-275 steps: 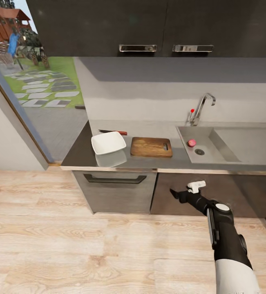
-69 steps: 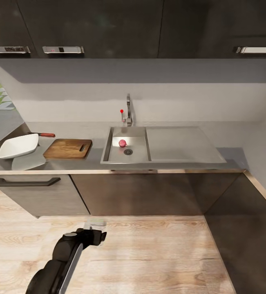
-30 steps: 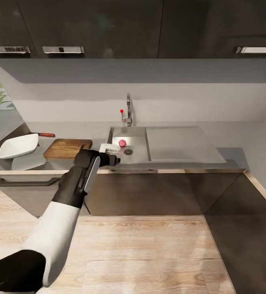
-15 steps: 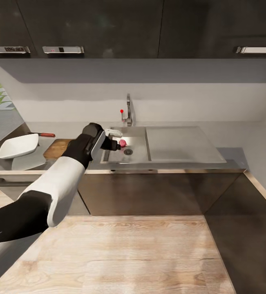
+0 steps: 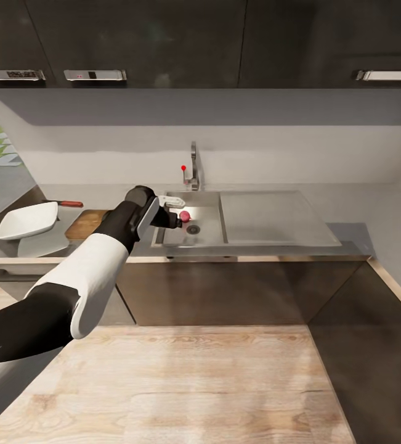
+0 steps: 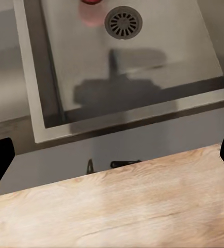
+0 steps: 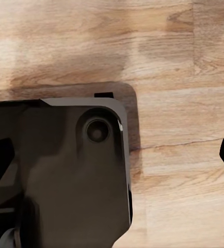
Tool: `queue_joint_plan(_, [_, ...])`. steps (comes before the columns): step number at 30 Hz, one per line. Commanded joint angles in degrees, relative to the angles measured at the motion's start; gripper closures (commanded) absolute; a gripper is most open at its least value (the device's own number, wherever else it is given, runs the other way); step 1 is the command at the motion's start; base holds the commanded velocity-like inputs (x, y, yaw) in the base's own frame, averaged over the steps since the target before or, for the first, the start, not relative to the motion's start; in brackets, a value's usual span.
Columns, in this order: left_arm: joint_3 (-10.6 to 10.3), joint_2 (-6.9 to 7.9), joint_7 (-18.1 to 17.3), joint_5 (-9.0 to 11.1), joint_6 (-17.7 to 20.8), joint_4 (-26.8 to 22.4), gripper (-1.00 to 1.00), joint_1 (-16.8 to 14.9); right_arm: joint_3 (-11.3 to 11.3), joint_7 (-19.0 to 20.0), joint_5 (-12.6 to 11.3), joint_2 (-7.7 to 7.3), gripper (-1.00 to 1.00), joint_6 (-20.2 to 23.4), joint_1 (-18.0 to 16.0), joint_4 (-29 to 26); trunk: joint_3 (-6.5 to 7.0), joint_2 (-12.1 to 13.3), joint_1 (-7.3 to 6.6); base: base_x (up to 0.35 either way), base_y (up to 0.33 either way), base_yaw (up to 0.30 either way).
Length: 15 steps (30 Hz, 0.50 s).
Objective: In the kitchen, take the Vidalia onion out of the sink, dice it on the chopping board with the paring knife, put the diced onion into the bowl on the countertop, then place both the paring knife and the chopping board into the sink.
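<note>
Nearest to you, pale wood-grain floor planks [image 5: 225, 382] are running up to the dark, glossy cabinet fronts [image 5: 225, 290], and in the right wrist view the right arm is hanging over those same planks above the robot's dark rounded base [image 7: 65, 175]; the black finger tips are sitting at opposite edges of that picture, so the right gripper [image 7: 112, 155] is standing spread wide with nothing in it. Your left arm is reaching up from the lower left, white sleeve then black wrist, and the left gripper [image 5: 174, 209] is hovering over the near-left part of the sink [image 5: 249, 242], its white and dark fingers parted and empty, with the Vidalia onion [image 5: 185, 215] just beyond the tips. That small pinkish-red bulb is lying on the basin floor just behind the round dark drain [image 6: 124, 22]. The sink is brushed steel, with a flat drainboard wing on the right and a curved chrome faucet [image 5: 193, 165] behind. To the left on the grey countertop [image 5: 342, 231] the brown chopping board [image 5: 84, 226] is lying partly behind your forearm, the glossy white bowl [image 5: 28, 220] beside it, and the red-handled paring knife [image 5: 68, 203] behind them. Dark wall cabinets [image 5: 163, 43] are hanging above a plain grey backsplash.
</note>
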Motion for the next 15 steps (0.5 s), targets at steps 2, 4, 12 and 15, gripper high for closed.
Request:
queue_joint_plan(2, [-0.20,0.05,0.01,0.23,0.21,-0.04,-1.00,-0.05,-0.49,0.40,0.25,0.03,-1.00,-0.16,-0.03,-0.04,-0.10,-0.10,0.04,0.058,-0.024,0.000])
queue_joint_plan(4, [-0.15,0.06,0.03,0.39,0.26,-0.05,-1.00,-0.05,-0.49,0.40,0.25,0.04,-1.00,-0.16,-0.03,-0.03,-0.10,-0.10,0.04,0.136,-0.102,0.000])
queue_joint_plan(12, [-0.11,0.12,0.04,0.42,0.22,0.18,-1.00,-0.05,-0.49,0.40,0.25,0.05,-1.00,-0.16,-0.03,0.00,-0.10,-0.10,0.04,0.226,-0.184,0.000])
queue_joint_plan(15, [-0.11,0.20,0.04,0.35,0.22,0.24,-1.00,-0.05,-0.49,0.40,0.25,0.05,-1.00,-0.16,-0.03,-0.03,-0.10,-0.10,0.04,0.258,-0.185,0.000])
